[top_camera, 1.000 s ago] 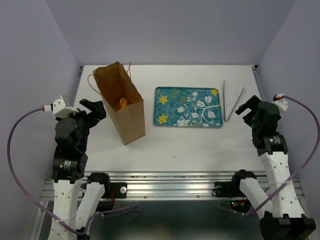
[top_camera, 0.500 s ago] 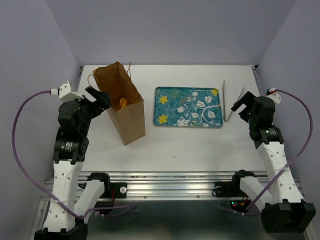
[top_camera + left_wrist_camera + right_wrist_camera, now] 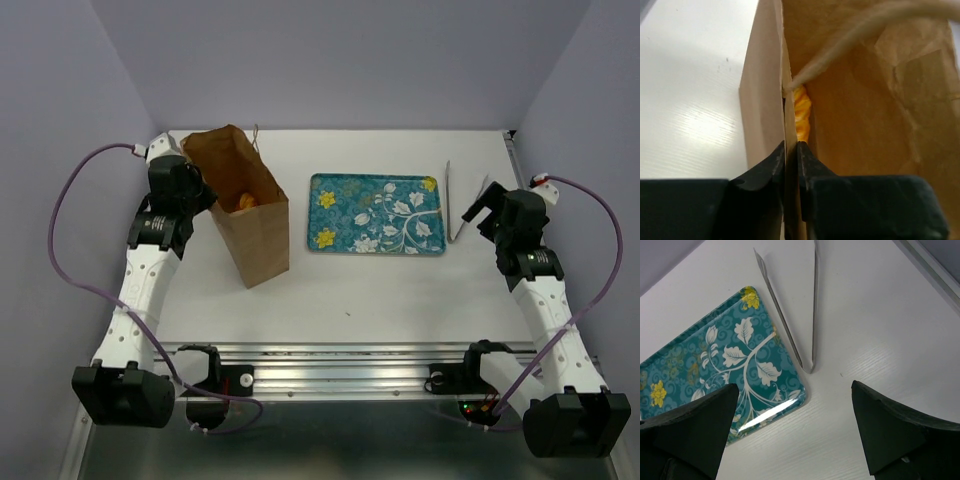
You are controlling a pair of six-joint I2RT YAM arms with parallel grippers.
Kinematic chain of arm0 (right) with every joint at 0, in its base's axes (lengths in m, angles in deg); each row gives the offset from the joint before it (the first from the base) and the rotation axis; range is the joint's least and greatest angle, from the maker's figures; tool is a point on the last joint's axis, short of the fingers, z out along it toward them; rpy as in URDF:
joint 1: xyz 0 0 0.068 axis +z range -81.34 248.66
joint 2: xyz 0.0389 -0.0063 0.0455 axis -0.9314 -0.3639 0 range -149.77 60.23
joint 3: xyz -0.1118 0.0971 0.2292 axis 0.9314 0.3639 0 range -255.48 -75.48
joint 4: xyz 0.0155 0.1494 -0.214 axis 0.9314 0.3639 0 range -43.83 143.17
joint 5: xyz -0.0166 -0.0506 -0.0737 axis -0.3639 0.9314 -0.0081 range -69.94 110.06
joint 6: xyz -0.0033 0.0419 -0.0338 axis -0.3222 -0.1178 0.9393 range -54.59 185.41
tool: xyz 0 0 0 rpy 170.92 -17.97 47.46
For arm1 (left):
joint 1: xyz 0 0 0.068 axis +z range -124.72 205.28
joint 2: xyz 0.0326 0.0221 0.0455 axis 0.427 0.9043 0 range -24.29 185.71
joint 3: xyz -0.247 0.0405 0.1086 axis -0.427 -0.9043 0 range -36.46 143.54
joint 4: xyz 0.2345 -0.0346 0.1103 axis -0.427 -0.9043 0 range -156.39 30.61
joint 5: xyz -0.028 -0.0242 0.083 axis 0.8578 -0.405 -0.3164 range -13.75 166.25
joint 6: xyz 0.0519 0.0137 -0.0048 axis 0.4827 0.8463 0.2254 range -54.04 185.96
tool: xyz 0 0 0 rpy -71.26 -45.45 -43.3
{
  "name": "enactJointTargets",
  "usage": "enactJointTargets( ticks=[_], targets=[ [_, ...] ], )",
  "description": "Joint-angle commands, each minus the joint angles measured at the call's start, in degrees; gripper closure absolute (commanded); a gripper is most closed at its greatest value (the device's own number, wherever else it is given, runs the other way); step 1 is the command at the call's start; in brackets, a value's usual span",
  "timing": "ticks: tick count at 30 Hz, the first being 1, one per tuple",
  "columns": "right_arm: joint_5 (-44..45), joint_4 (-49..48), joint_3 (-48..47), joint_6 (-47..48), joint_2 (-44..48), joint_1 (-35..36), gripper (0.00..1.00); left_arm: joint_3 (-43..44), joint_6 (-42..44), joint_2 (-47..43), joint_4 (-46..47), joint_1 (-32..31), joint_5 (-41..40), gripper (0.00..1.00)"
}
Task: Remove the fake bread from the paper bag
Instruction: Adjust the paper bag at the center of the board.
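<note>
The brown paper bag (image 3: pixel 250 215) stands upright left of the tray, its mouth open upward. Orange-golden fake bread (image 3: pixel 243 201) shows inside it, and a strip of the bread (image 3: pixel 801 112) shows past the bag's wall in the left wrist view. My left gripper (image 3: pixel 197 188) sits at the bag's left rim, shut on the paper bag's wall (image 3: pixel 789 125), one finger inside and one outside. A cord handle (image 3: pixel 850 40) crosses the inside. My right gripper (image 3: pixel 478 212) hangs open over the table near the tongs, holding nothing.
A teal floral tray (image 3: pixel 375 213) lies in the middle of the table; its corner (image 3: pixel 715 375) shows in the right wrist view. Metal tongs (image 3: pixel 462 200) lie right of it, their joined end (image 3: pixel 810 365) toward my right gripper. The table's right edge rail (image 3: pixel 515 160) is close by.
My left arm reached forward to the bag's left rim and its jaws closed on the paper wall. The right arm has barely moved since half a second ago.
</note>
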Motion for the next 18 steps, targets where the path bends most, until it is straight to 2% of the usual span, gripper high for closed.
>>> enactJointTargets(
  ticks=[1, 2, 5, 6, 7, 9, 13, 14, 18],
  targets=[
    [2.6, -2.8, -0.8, 1.1, 0.5, 0.4, 0.00, 6.5, 5.0, 2.2, 0.4, 0.0, -2.2, 0.91],
    [2.7, -2.7, -0.8, 1.2, 0.6, 0.4, 0.00, 8.0, 7.5, 2.9, 1.8, 0.0, -3.2, 1.00],
    [3.0, -2.7, -0.7, 1.3, 0.5, 0.4, 0.00, 10.7, 13.1, 4.0, 5.2, 0.0, -2.8, 1.00],
    [3.3, -2.8, -0.9, 1.3, 0.4, 0.4, 0.00, 12.6, 15.3, 5.3, 9.1, 0.0, -2.0, 1.00],
    [3.5, -2.7, -1.1, 1.4, 0.4, 0.4, 0.00, 13.5, 21.5, 6.2, 11.3, 0.0, -0.8, 1.00],
    [3.5, -2.7, -1.1, 1.6, -0.3, 0.4, 0.00, 17.0, 28.4, 10.0, 18.0, 0.0, 4.7, 1.00],
    [3.8, -2.7, -0.8, 2.2, -0.6, 0.4, 0.00, 27.8, 47.2, 20.9, 17.8, -0.4, 14.6, 1.00],
    [4.1, -2.7, -0.7, 2.3, -0.6, 0.4, 0.00, 29.0, 54.2, 24.5, 17.8, -0.8, 13.5, 1.00],
    [6.0, -2.7, -0.4, 3.1, -0.2, 0.4, 0.00, 32.8, 67.9, 31.1, 14.1, -4.2, 11.9, 1.00]
  ],
)
